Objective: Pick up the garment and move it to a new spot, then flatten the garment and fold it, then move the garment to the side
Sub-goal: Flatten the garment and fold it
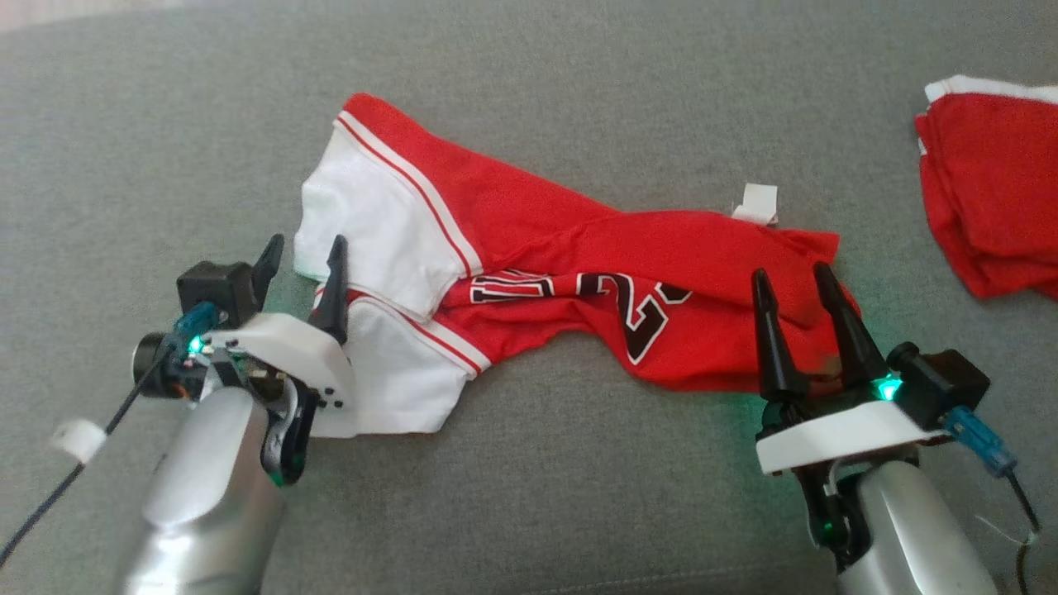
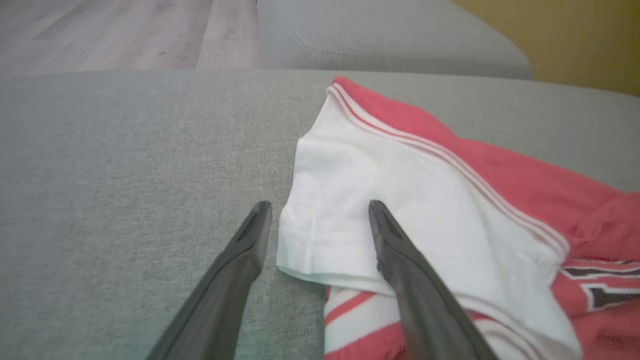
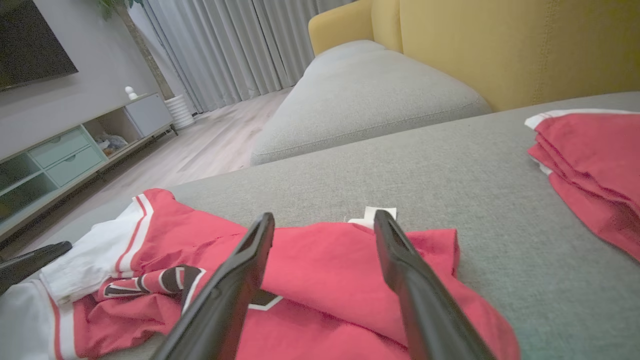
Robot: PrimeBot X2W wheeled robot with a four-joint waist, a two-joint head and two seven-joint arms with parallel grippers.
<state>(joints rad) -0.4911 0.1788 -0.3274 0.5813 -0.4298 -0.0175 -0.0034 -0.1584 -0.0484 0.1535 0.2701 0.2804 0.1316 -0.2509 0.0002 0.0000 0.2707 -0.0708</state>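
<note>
The left arm comes in from the near left, its silver forearm slanting toward the far side. The left gripper (image 1: 306, 244) stands open at the left end of the crumpled red and white sports jersey with black numbers (image 1: 537, 240). In the left wrist view one finger is over the bare cushion and the other is over the white sleeve, so the sleeve's edge lies between them. It grips nothing. Whether the fingers touch the cloth I cannot tell.

The right arm rises from the near right. The right gripper (image 1: 791, 271) is also open, with its two fingers pointing to the far side above the red right end of the jersey, and it holds nothing.

The jersey lies stretched from left to right in the middle of the grey fabric sofa cushion (image 1: 579, 496). A small white tag (image 1: 756, 202) sticks out at its far right edge. Far to the right, well apart from the jersey, lies a folded pile of red cloth with white trim (image 1: 992, 190). Beyond the cushion, the right wrist view shows a second grey cushion (image 3: 360, 95) and a yellow sofa back (image 3: 500, 45).
</note>
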